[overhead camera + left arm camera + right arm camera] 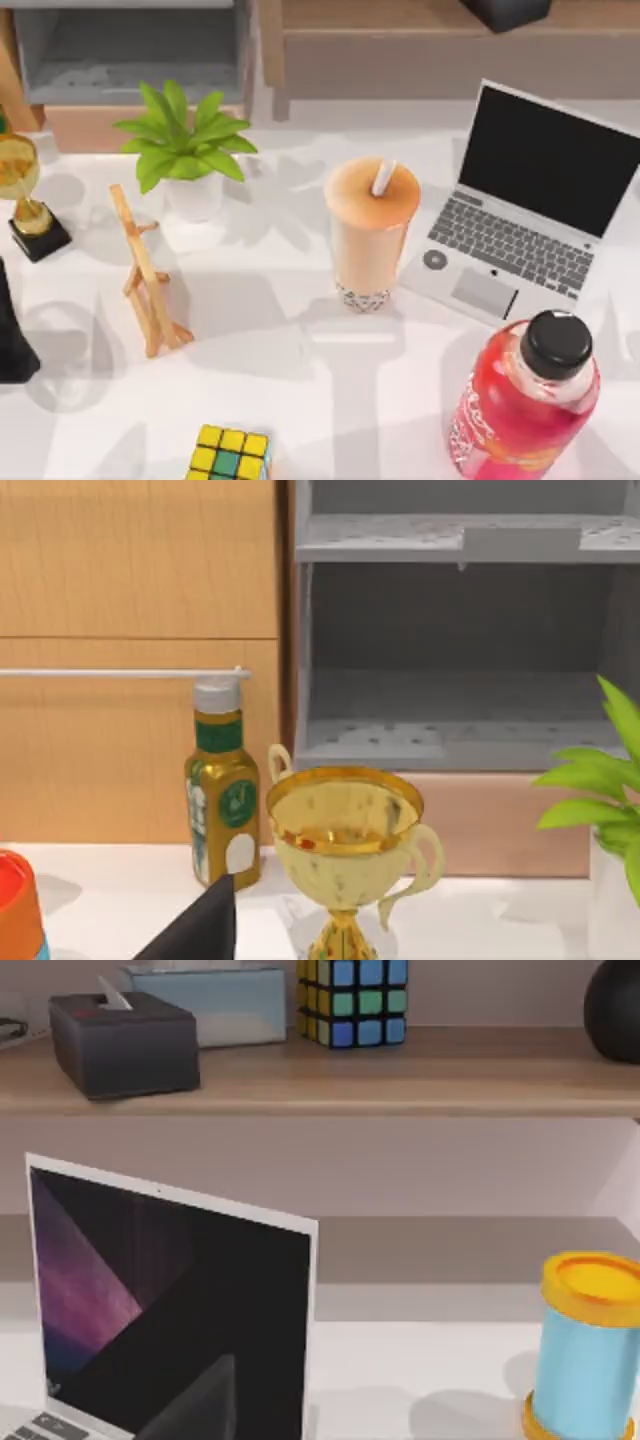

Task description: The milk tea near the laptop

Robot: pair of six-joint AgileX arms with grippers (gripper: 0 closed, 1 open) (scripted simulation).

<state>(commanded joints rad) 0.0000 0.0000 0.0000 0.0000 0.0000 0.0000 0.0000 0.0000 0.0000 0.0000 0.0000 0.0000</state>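
Observation:
The milk tea [371, 232] is a tall clear cup of peach-orange drink with dark pearls at its base and a white straw through the lid. It stands upright mid-table, just left of the laptop [520, 215], which is open with a black screen [170, 1300]. A narrow gap separates cup and laptop. A dark part of my left gripper [200, 925] shows low in the left wrist view, facing the gold trophy [345, 845]. A dark part of my right gripper [195, 1400] shows before the laptop screen. Neither gripper touches the cup.
A pink bottle with black cap [525, 400] stands front right. A potted plant [185, 150], wooden easel [148, 275], trophy [25, 195] and a dark shape [12, 330] occupy the left. A colour cube [230, 455] sits at the front. A blue can [585, 1345] stands past the laptop.

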